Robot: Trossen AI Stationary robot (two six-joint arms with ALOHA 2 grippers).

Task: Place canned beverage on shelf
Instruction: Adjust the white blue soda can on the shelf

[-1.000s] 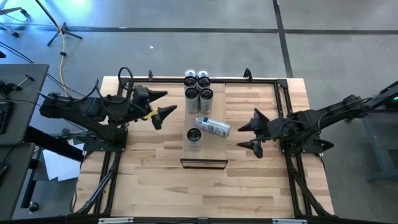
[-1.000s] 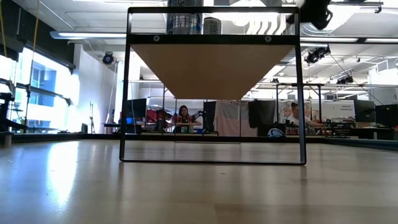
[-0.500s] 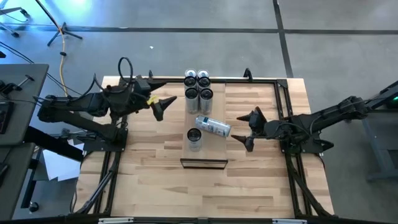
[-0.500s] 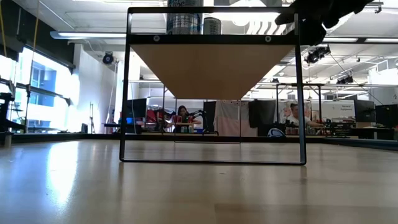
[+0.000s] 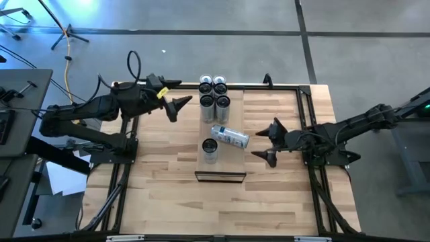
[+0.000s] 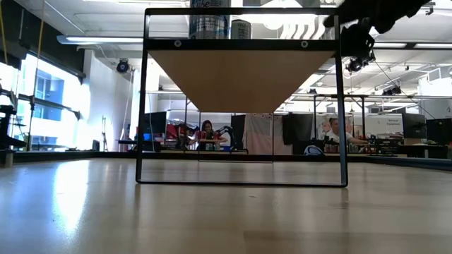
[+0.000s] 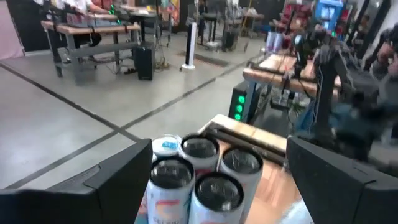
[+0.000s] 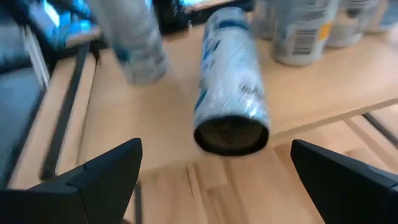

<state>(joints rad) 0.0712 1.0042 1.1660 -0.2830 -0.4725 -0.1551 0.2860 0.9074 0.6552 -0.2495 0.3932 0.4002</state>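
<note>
Smooth pale wood shelf point(image 5: 220, 138), seven upright metal cans point(image 5: 214, 93), one toppled cylinder point(image 5: 230, 136), butcher-block bench point(image 5: 168, 188), grey concrete floor point(image 5: 222, 40), left gripper point(image 5: 176, 101) and right gripper point(image 5: 267, 142) wide, empty.

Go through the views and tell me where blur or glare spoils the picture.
Right wrist view: the tipped can and the cans behind it are smeared. Left wrist view: the clustered cans and the room behind are soft. Low view: bright windows throw a sheen on the tabletop. High view: sharp, evenly lit.
</note>
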